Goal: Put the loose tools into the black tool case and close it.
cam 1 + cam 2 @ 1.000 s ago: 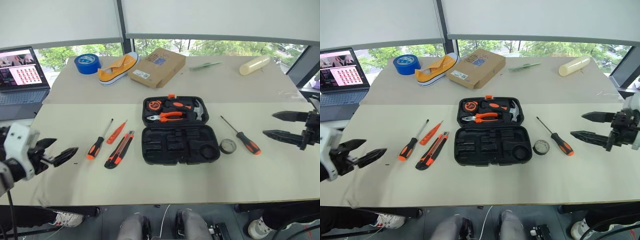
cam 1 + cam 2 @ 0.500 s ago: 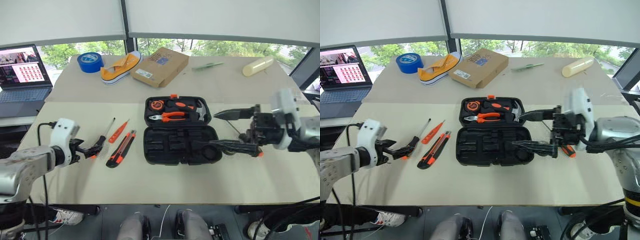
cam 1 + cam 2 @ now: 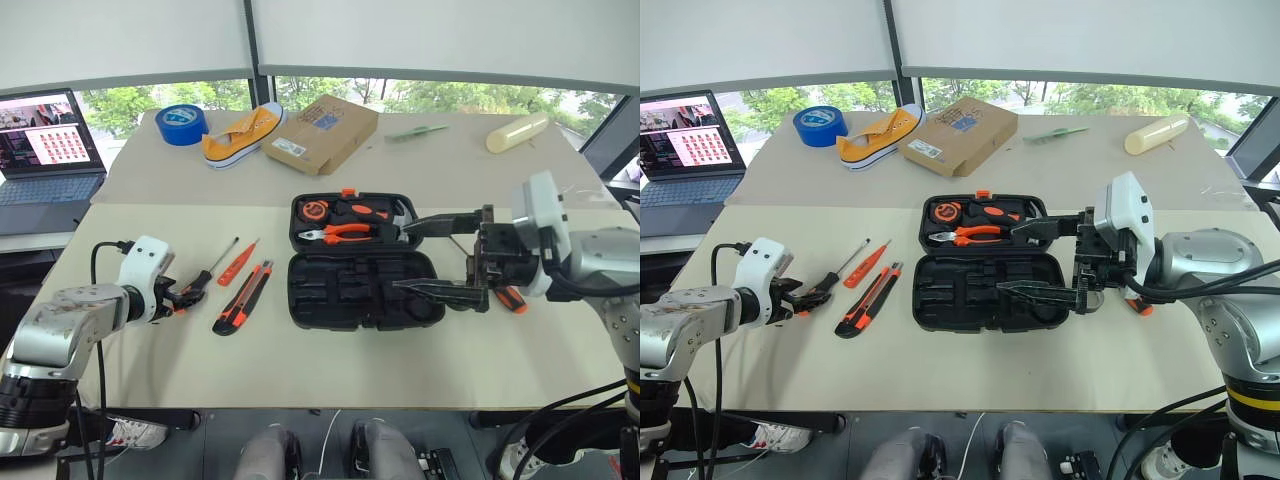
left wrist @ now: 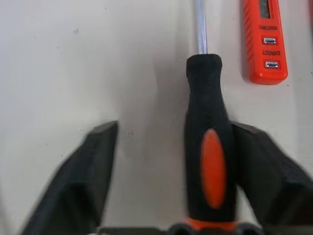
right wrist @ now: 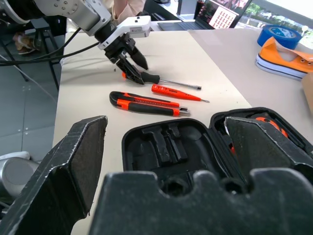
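The black tool case (image 3: 330,290) lies open mid-table, with pliers, a hammer and a tape measure in its far half. To its left lie a screwdriver (image 4: 208,147), a red tester (image 3: 237,263) and a utility knife (image 3: 240,298). My left gripper (image 3: 185,295) straddles the screwdriver's handle. One finger (image 4: 259,166) touches the handle, while the other stands apart from it. My right gripper (image 3: 400,257) hovers wide open over the case's right part, pointing left, holding nothing. Behind it peeks the orange handle of a second screwdriver (image 3: 510,297).
Left of the table stands a laptop, and on the far table a blue tape roll (image 3: 181,124), a yellow shoe (image 3: 238,135), a cardboard box (image 3: 322,133) and a cream cylinder (image 3: 520,130). The table's front edge runs close below the tools.
My left gripper came forward and down onto the screwdriver handle, and its fingers narrowed. My right gripper swung left from the table's right side to over the case, staying open.
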Tool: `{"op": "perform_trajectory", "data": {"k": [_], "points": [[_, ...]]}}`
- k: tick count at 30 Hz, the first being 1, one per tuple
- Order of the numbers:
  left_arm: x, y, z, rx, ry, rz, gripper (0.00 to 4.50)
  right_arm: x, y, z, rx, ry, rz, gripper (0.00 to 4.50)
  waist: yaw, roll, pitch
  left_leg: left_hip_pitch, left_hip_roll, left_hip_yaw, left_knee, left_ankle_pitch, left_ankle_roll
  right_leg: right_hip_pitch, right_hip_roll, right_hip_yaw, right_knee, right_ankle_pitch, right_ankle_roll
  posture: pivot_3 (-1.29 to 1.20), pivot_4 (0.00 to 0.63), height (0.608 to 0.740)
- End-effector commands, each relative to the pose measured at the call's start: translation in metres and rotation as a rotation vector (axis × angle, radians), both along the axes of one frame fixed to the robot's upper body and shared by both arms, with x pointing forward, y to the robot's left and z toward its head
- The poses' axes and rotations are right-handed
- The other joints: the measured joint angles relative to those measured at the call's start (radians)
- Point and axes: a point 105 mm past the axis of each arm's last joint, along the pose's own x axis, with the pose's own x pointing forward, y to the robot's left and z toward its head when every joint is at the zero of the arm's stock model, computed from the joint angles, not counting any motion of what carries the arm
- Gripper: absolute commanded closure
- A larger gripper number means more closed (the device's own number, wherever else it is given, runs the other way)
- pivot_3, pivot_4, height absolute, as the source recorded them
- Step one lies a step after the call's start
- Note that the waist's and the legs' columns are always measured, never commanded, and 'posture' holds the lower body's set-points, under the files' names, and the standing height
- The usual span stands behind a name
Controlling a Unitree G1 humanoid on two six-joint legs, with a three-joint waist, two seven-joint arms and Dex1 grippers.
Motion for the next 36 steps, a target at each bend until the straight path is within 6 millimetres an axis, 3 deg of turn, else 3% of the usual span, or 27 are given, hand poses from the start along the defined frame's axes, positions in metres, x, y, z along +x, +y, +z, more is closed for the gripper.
{"op": "perform_trajectory", "data": {"k": [1,3,6,8,9,11,15,20,25,29,36], "points": [[0.006,0.015,0.001,0.055,-0.031,0.007,2.72,-0.004,-0.005,0.008,0.0,-0.047,-0.031,0.0,0.001,0.0,0.0,0.0,0.0,0.0,0.0,0.0,0.0,0.0,0.0,0.0,0.0,0.0,0.0,0.0,0.15,0.731],[0.017,0.015,0.016,0.093,-0.117,-0.033,3.43,-0.003,-0.013,0.007,0.002,-0.05,-0.075,0.0,0.001,0.0,0.0,0.0,0.0,0.0,0.0,0.0,0.0,0.0,0.0,0.0,0.0,0.0,0.0,0.0,0.15,0.731],[0.037,0.004,0.05,0.157,-0.277,-0.125,3.54,-0.001,-0.026,0.003,0.006,-0.046,-0.15,0.0,0.005,-0.002,0.001,-0.002,0.0,0.0,0.0,0.0,0.0,-0.001,0.0,-0.002,0.0,0.0,0.0,0.0,0.15,0.731],[0.051,-0.022,0.081,0.174,-0.41,-0.263,3.54,-0.001,-0.036,0.0,0.008,-0.033,-0.204,0.0,0.014,-0.004,0.002,-0.005,0.0,-0.001,0.002,0.0,0.0,-0.002,0.0,-0.003,0.0,0.0,0.0,0.0,0.15,0.731],[0.055,-0.045,0.094,0.156,-0.462,-0.372,3.54,-0.002,-0.042,-0.003,0.015,-0.023,-0.236,0.0,0.021,-0.005,0.003,-0.008,0.0,-0.002,0.004,0.0,0.0,-0.002,0.0,-0.006,0.0,0.0,0.0,0.0,0.15,0.731],[0.053,-0.077,0.105,0.125,-0.491,-0.552,3.54,-0.003,-0.049,-0.006,0.026,-0.009,-0.279,0.0,0.03,-0.006,0.003,-0.013,0.0,-0.003,0.008,0.0,0.001,-0.004,0.001,-0.008,-0.001,0.002,0.0,0.0,0.15,0.731],[0.052,-0.16,0.096,0.175,-0.479,-0.915,3.54,-0.013,-0.065,-0.011,0.106,0.052,-0.374,0.0,0.03,-0.005,0.003,-0.012,-0.003,-0.002,0.01,-0.002,0.005,0.0,0.0,-0.012,-0.004,0.004,0.004,0.0,0.15,0.731],[0.036,-0.202,0.069,0.221,-0.358,-1.172,3.54,-0.022,-0.077,-0.017,0.096,0.07,-0.465,0.0,0.006,-0.006,0.003,-0.014,-0.002,-0.002,0.013,-0.002,0.006,-0.002,0.004,-0.011,-0.004,0.005,0.006,0.0,0.15,0.731],[0.05,-0.216,0.053,0.307,-0.306,-1.176,3.54,-0.027,-0.082,-0.018,0.107,0.071,-0.516,0.0,0.0,-0.006,0.003,-0.013,0.001,-0.003,0.014,-0.002,0.005,-0.001,0.006,-0.009,-0.003,0.003,0.009,0.0,0.15,0.731],[0.067,-0.219,0.051,0.321,-0.309,-1.105,3.54,-0.03,-0.082,-0.018,0.11,0.066,-0.528,0.0,0.002,-0.006,0.004,-0.014,0.001,-0.004,0.016,-0.003,0.007,-0.002,0.006,-0.005,-0.003,0.002,0.01,0.0,0.15,0.731],[0.068,-0.219,0.041,0.332,-0.291,-1.144,3.54,-0.029,-0.082,-0.018,0.105,0.058,-0.542,0.0,0.003,-0.006,0.004,-0.015,0.0,-0.004,0.018,-0.004,0.009,-0.002,0.005,-0.003,-0.003,0.005,0.006,0.0,0.15,0.731]]}}
